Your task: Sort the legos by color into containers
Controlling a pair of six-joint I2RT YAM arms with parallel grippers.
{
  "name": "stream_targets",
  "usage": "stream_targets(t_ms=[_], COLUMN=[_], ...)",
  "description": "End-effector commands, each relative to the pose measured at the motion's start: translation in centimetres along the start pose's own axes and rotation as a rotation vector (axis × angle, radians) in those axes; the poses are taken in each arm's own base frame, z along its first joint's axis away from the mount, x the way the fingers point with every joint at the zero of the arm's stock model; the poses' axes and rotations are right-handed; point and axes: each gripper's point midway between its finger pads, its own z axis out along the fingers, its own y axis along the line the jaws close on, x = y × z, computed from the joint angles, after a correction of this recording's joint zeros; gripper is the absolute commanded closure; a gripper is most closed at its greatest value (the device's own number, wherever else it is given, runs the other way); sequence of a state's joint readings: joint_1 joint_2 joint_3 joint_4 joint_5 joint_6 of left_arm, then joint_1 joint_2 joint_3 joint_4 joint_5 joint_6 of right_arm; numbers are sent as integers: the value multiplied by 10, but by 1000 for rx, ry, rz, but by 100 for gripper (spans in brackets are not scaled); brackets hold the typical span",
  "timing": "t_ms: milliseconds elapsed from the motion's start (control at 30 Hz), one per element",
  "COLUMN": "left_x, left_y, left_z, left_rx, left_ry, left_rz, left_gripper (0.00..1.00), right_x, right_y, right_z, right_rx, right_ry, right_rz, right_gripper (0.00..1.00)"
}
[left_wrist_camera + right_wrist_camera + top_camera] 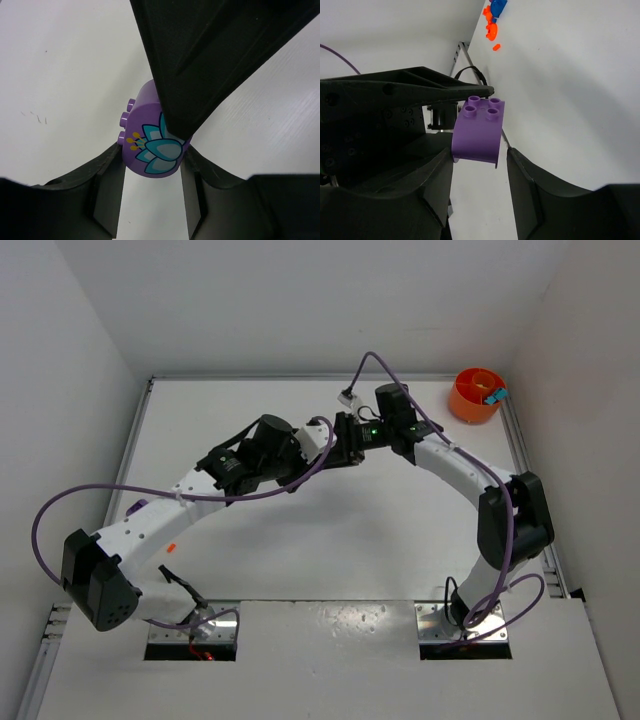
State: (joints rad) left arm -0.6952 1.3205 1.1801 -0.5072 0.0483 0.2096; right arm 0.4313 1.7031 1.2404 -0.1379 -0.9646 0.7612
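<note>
A purple lego (150,150) with a teal flower print hangs above the table, and my left gripper (152,162) is shut on its rounded end. In the right wrist view the same purple lego (477,135) shows its studs. It sits between the jaws of my right gripper (479,155), which is open: one finger touches it and a thin gap remains at the other. A black finger (200,60) of the right gripper covers the lego's top in the left wrist view. Both grippers meet mid-table (350,437). The orange container (478,395) stands far right.
The container holds a cyan lego (496,396). A small orange lego (171,548) lies beside the left arm. Orange legos (491,31) and a blue lego (497,6) lie far off in the right wrist view. White walls enclose the table.
</note>
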Motion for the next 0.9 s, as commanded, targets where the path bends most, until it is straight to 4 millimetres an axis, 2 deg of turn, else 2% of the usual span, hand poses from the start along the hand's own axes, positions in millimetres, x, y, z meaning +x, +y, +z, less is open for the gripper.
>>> stream_targets(t_ms=[0, 233, 400, 433, 467, 500, 567, 600, 667, 700, 733, 800, 833, 867], left_x=[-15, -14, -14, -11, -11, -11, -13, -13, -12, -13, -13, -12, -15, -10], left_y=[-4, -6, -6, -7, -7, -7, -7, -7, 3, 7, 16, 23, 28, 35], left_z=[-6, -3, -3, -3, -3, -3, -5, -5, -9, -12, -16, -19, -22, -23], left_rx=[16, 28, 28, 30, 30, 30, 30, 30, 1, -10, -26, -30, -34, -42], left_ry=[-62, -56, -56, -48, -47, -47, -48, -47, -50, -57, -65, -75, -86, -76], left_rz=[18, 17, 17, 17, 17, 17, 17, 17, -17, -22, -50, -78, -85, -102], left_gripper=[86, 86, 86, 82, 68, 59, 45, 33, 23, 15, 12, 9, 8, 8], right_x=[-8, -11, -10, -8, -9, -10, -14, -20, -30, -36, -37, -49, -54, -60], right_y=[14, 11, 14, 12, 13, 13, 7, 9, 1, -6, -8, -29, -33, -46], right_z=[1, 4, 6, 6, 5, 4, -1, -7, -19, -28, -37, -60, -71, -82], right_rx=[-18, -18, -25, -21, -21, -10, 22, 25, 92, 127, 158, 255, 289, 346], right_ry=[-16, -16, -12, -7, -7, -13, -25, -42, -65, -79, -78, -117, -122, -124], right_rz=[-64, -64, -74, -87, -99, -112, -133, -154, -211, -225, -233, -275, -275, -327], right_gripper=[53, 56, 71, 73, 77, 80, 84, 88, 90, 92, 92, 94, 94, 94])
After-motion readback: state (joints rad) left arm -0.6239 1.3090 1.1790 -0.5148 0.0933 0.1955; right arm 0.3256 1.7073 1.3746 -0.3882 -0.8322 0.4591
